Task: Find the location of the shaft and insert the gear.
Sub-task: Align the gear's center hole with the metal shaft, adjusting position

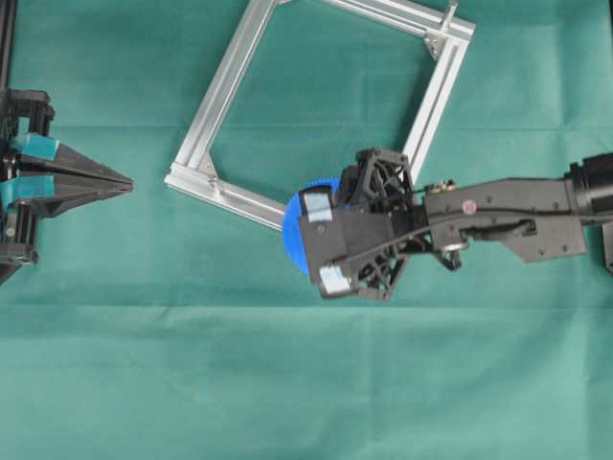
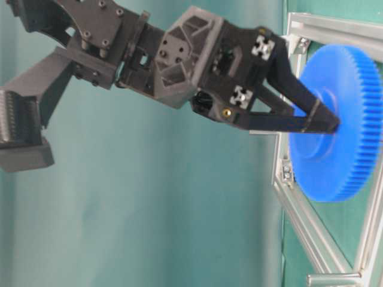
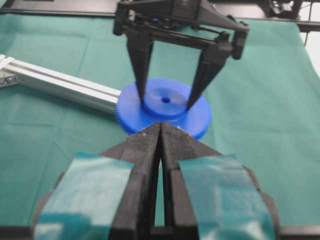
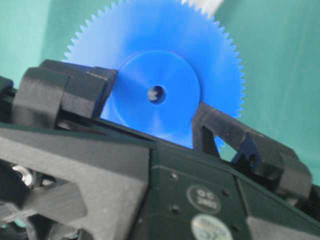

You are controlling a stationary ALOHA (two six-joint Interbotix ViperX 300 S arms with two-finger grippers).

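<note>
The gear (image 1: 295,225) is a flat blue toothed disc with a raised hub and a small centre hole, held in the air near the lower corner of an aluminium frame. My right gripper (image 1: 324,240) points down over it, its fingers pressed on opposite sides of the hub (image 4: 155,60). The left wrist view shows this grip from the front, with the gripper (image 3: 166,102) straddling the gear (image 3: 197,120). My left gripper (image 1: 129,182) rests at the far left, shut and empty, its tips (image 3: 161,127) pointing toward the gear. The shaft is hidden or out of view.
The square aluminium frame (image 1: 225,91) lies tilted on the green cloth at the top middle, with a silvery peg (image 1: 448,17) at its far right corner. One frame bar (image 3: 60,85) runs up to the gear's left side.
</note>
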